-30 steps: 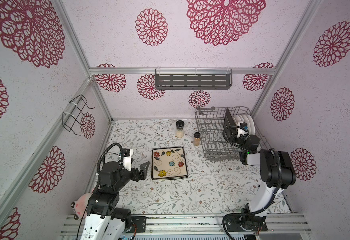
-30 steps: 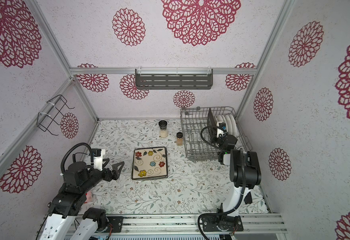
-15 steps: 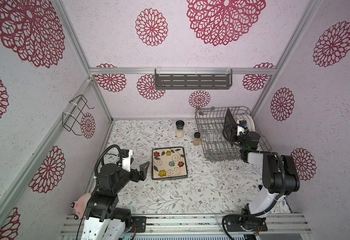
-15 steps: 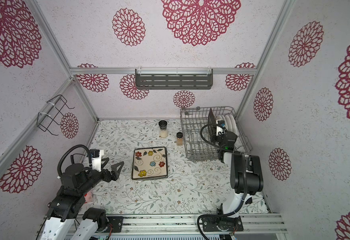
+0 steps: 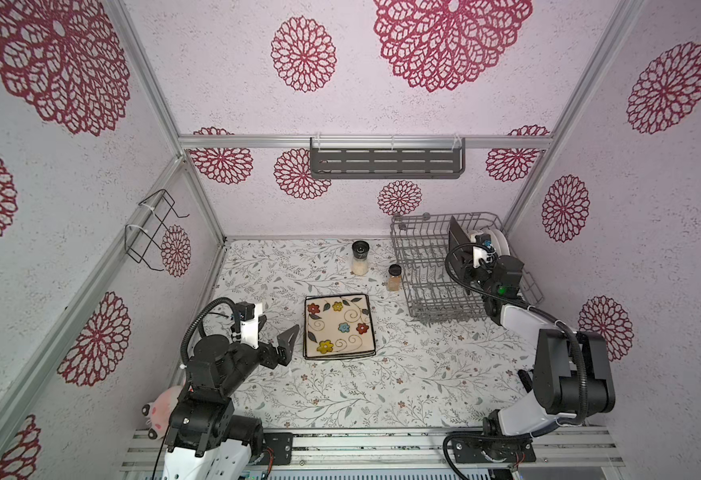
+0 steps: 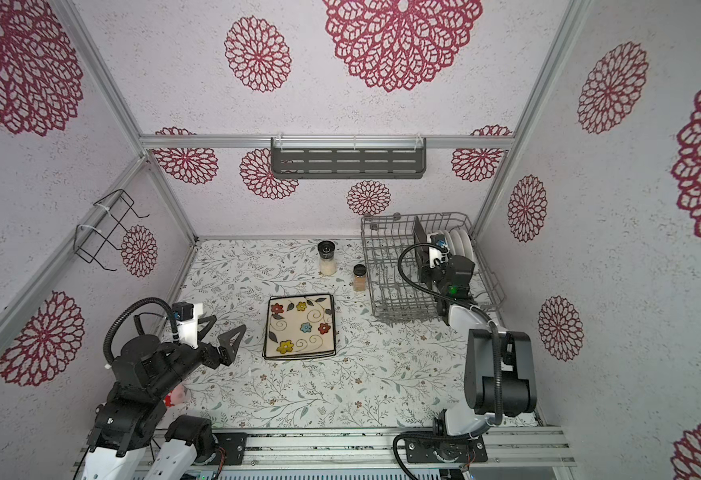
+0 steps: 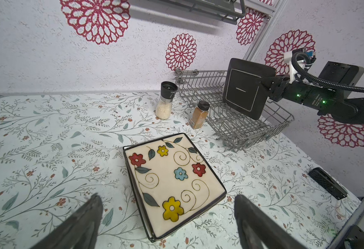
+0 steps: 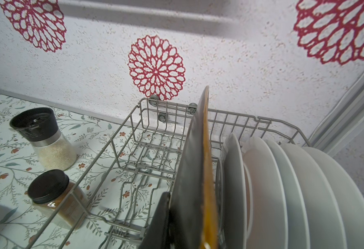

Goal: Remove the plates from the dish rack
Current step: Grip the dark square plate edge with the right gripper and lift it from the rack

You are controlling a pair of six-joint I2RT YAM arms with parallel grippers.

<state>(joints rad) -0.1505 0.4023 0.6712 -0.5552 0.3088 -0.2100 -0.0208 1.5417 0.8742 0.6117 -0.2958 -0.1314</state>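
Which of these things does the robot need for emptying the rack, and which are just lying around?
Part of the job:
grey wire dish rack
black square plate, upright in the rack
round white plates beside it
cream flowered square plates on the table

Just lying about:
glass grinder of white grains
small jar of orange spice
black wire wall holder
dark grey slotted shelf
pink plush toy

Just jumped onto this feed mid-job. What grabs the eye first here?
The right gripper is clamped on the edge of a black square plate standing upright in the dish rack at the back right, with white round plates racked beside it. A cream flowered plate lies flat in the middle of the table, the open left gripper just beside it.
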